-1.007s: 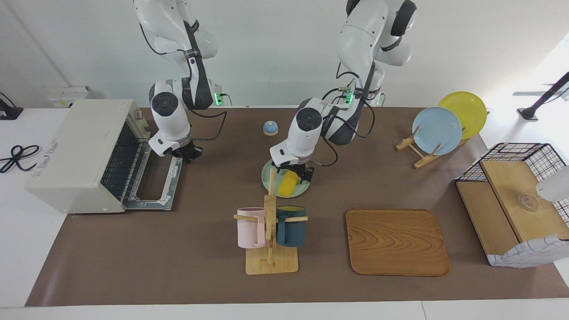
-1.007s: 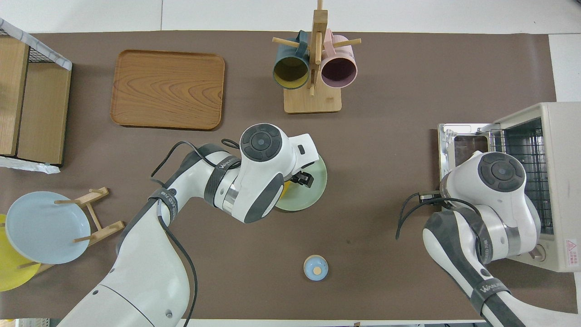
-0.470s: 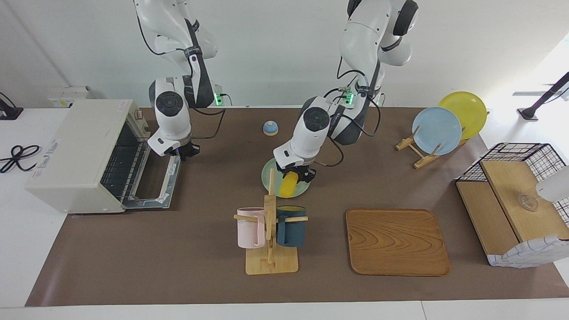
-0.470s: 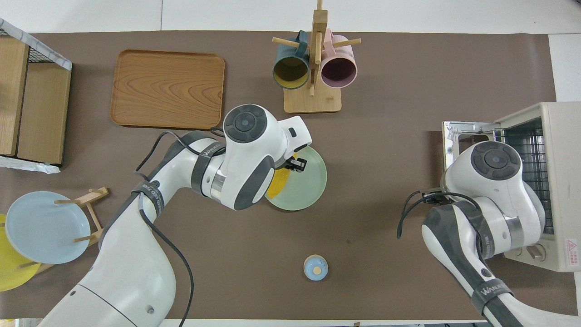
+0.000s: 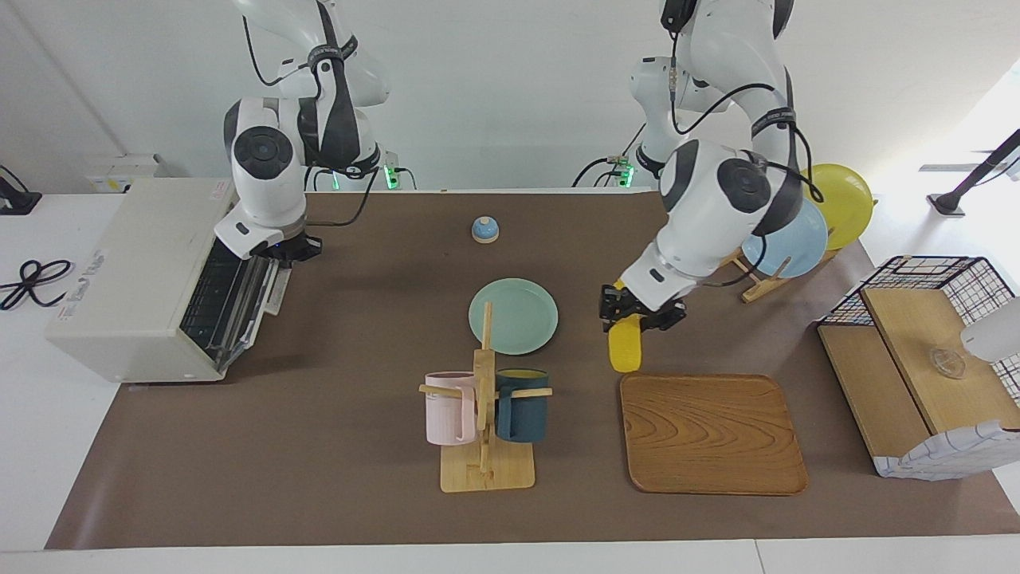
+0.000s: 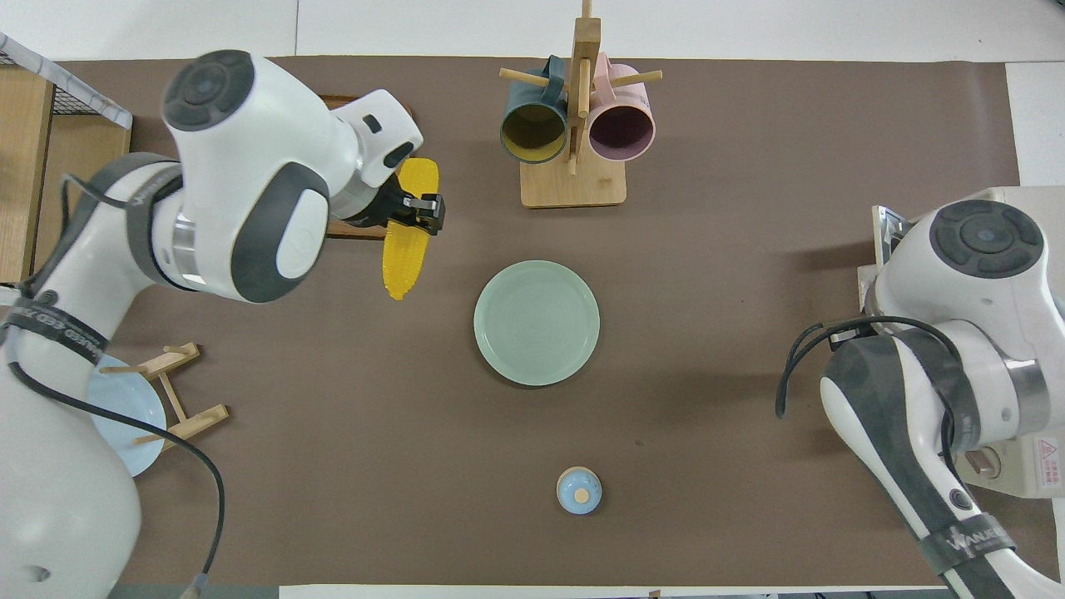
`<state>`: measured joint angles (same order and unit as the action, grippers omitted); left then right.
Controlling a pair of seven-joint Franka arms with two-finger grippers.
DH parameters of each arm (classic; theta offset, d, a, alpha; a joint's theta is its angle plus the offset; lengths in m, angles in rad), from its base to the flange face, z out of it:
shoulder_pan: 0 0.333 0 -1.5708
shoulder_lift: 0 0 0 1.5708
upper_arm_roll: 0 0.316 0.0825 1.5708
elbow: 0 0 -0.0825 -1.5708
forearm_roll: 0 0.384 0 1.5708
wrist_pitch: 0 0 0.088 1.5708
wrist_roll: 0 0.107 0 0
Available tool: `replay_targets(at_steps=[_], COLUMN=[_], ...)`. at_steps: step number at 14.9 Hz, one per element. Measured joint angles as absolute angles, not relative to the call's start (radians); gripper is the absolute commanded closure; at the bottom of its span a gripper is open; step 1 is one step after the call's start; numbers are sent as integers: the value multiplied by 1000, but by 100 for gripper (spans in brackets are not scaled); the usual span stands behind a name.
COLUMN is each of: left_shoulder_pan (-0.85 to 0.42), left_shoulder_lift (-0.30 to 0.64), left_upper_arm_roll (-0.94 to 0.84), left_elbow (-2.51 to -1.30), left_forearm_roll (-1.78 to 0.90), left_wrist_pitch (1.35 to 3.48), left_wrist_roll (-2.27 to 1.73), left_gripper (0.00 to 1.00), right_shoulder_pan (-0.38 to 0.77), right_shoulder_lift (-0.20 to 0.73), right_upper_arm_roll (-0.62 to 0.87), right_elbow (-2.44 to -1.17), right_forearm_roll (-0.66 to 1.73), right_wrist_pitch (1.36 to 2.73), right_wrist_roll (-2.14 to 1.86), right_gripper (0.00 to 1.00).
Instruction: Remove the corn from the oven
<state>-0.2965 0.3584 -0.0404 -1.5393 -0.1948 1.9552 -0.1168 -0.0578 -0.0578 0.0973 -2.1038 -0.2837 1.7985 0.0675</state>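
1. Nearest the robots, a small blue bell [image 5: 485, 229] sits alone on the table.
2. At the right arm's end, the right gripper [image 5: 288, 249] is at the top edge of the oven [image 5: 151, 279] door, which stands about half open; I cannot tell how its fingers are set. No corn shows inside.
3. Mid-table, the green plate [image 5: 522, 307] lies bare.
4. The left gripper [image 5: 637, 312] is clamped on the corn [image 5: 625, 347], holding it in the air, its middle pinched and the cob roughly level, just over the near edge of the wooden tray [image 5: 712, 434].
5. To finish well, I judge it should carry the cob over the tray's middle, lower until it touches, then let go so it cannot roll off.
6. Farthest, the tray holds nothing, and the mug rack [image 5: 484, 430] carries a pink and a dark blue mug.
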Motion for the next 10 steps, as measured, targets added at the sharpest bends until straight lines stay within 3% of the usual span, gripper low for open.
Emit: replay_targets(at_steps=[3,7,10], left_shoulder_pan=[-225,-163,-135], left_shoulder_lift=[434,641,744], left_upper_arm_roll=[-39,-23,-23], left_elbow=[-1472,-1287,-1219], left_forearm_roll=[-127,-78,-76], left_wrist_pitch=[1955,2000,2069], left_wrist_roll=[-109,-106,-98], left_gripper=[100,100,100], right_shoulder_pan=[-125,-150,-140], right_shoulder_lift=[-75,-105,-106], right_upper_arm_roll=[90,85,98], right_elbow=[-2060,-2040,-1936], right_forearm_roll=[-303,-301,-271], right_wrist_pitch=[1777,1761,1658], right_wrist_roll=[-36,-103,-103], right_gripper=[100,100,100])
